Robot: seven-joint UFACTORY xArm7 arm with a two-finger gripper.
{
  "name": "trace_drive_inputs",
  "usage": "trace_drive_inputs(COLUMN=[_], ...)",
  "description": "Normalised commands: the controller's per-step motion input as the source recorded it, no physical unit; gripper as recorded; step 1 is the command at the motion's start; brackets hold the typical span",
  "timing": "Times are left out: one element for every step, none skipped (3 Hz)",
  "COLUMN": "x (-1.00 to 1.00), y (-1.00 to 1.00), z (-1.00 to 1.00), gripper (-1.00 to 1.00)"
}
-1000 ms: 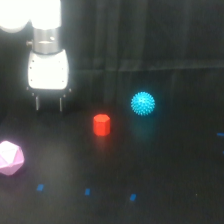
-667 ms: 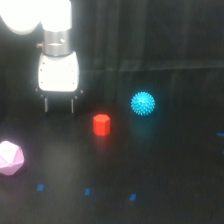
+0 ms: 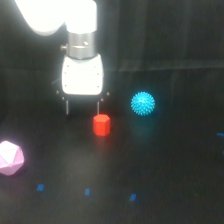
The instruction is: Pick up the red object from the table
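Gripper (image 3: 83,106) fingers (image 3: 66,106) spread wide, holding nothing; one fingertip just above the red hexagonal block (image 3: 101,125) on the black table (image 3: 165,170), contact unclear.

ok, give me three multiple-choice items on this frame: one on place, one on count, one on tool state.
1. Where does the red hexagonal block sit relative to the cyan spiky ball?
A. toward the exterior view's left of it
B. toward the exterior view's right of it
C. on top of it

2. How many loose objects lie on the black table?
A. two
B. three
C. five

3. What is the tool doing?
A. clamped on the block
B. open, holding nothing
C. gripping the pink polyhedron

Answers:
1. A, the block lies left of the ball.
2. B, the block, the ball and the pink polyhedron.
3. B, its fingers stand apart, nothing between them.
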Motion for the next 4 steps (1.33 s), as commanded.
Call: trace_drive_inputs(x=[0.92, -0.16, -0.29, -0.09], y=[-0.84, -0.57, -0.31, -0.31], z=[-0.62, -0.50, 0.06, 0.96], gripper=[-0.04, -0.40, -1.00, -1.00])
